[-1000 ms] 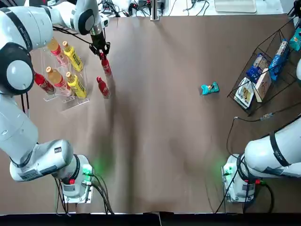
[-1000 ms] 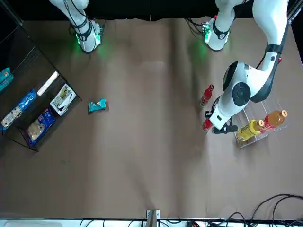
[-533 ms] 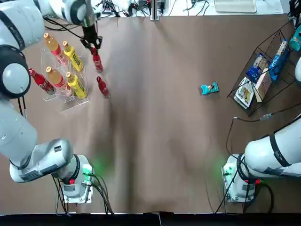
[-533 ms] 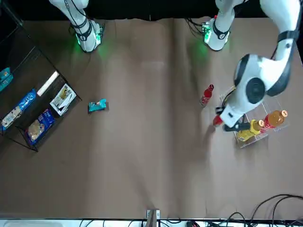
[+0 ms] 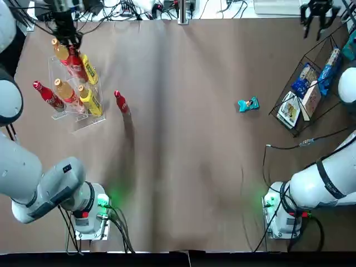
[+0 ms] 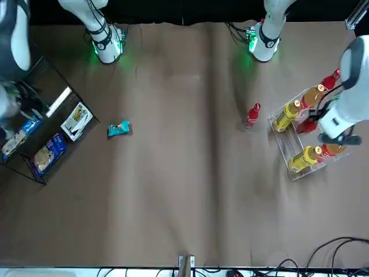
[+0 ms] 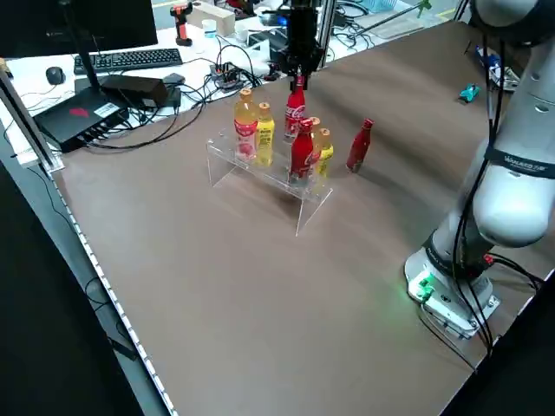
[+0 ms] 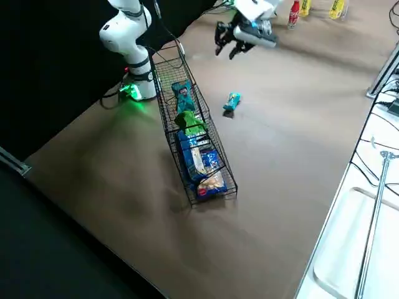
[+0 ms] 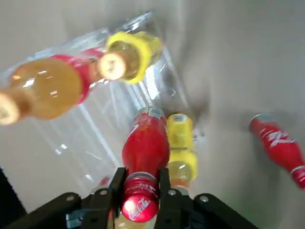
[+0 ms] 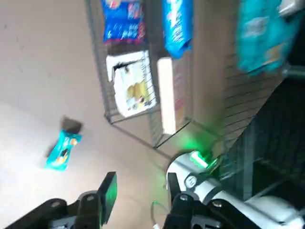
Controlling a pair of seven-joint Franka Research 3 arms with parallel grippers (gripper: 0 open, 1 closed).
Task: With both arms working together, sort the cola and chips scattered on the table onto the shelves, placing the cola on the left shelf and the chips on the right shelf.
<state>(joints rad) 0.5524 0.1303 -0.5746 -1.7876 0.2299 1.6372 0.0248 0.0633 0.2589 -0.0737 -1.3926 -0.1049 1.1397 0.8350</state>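
Observation:
My left gripper (image 5: pixel 67 38) is shut on the cap of a cola bottle (image 5: pixel 76 65), which hangs upright over the left shelf (image 5: pixel 83 119), among the bottles there; the left wrist view shows the fingers (image 9: pixel 106 198) pinching the red cap. A second cola (image 5: pixel 47 95) stands at the rack's left end. A third cola (image 5: pixel 121 102) stands on the table just right of it. One teal chips packet (image 5: pixel 248 104) lies on the table near the right shelf (image 5: pixel 311 61), which holds a teal packet (image 8: pixel 182 96) and a green one (image 8: pixel 190 121). My right gripper (image 5: pixel 317 11) hovers open and empty by that shelf's far end.
Orange-capped bottles (image 5: pixel 62 53) and yellow bottles (image 5: pixel 90 100) fill the clear rack. Blue and white packages (image 5: pixel 303 78) sit low in the wire rack. Cables run along the table's far edge. The arm bases (image 5: pixel 92 214) with green lights stand at the near edge.
The left gripper carried its cola leftward from beside the rack to over it. The right gripper came into view at the wire rack's far end.

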